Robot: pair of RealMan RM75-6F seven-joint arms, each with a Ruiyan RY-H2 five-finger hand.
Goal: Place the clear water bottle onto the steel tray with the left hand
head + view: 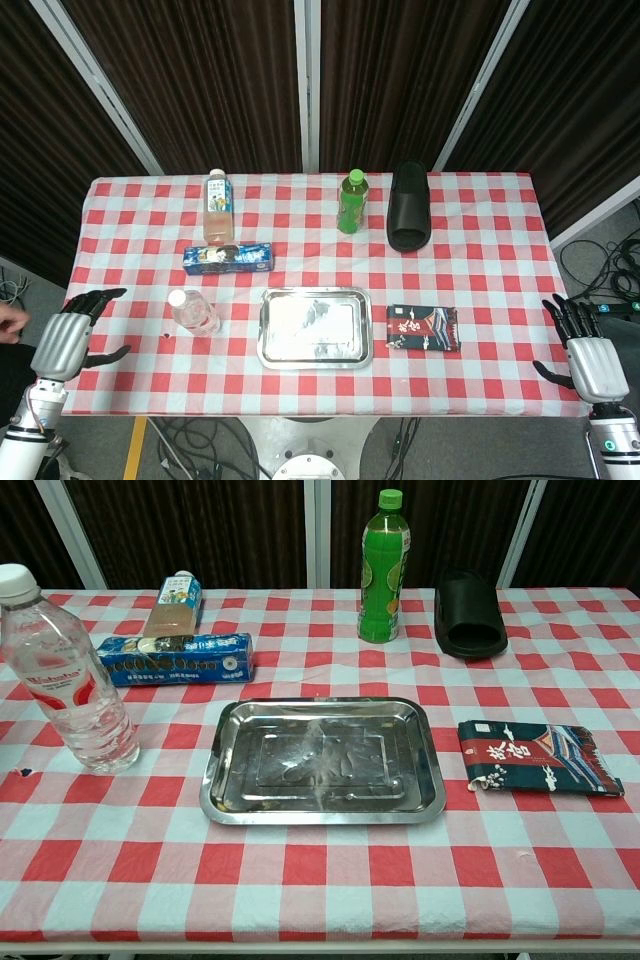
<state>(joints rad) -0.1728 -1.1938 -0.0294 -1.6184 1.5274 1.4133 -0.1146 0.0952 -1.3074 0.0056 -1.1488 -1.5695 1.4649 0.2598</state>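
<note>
The clear water bottle (194, 313) (68, 680) with a white cap stands upright on the checked cloth, just left of the steel tray (316, 353) (325, 813). The tray lies bare in the middle near the front edge. My left hand (76, 338) hovers at the table's left edge, fingers spread, a hand's width left of the bottle and holding nothing. My right hand (588, 355) hangs beyond the table's right front corner, fingers apart and nothing in it. Neither hand shows in the chest view.
A blue cookie box (228, 259) (176, 660) lies behind the bottle, a peach drink bottle (218, 207) (172, 604) further back. A green bottle (352, 201) (384, 568) and black slipper (409, 207) (469, 615) stand at the back. A dark packet (423, 328) (540, 757) lies right of the tray.
</note>
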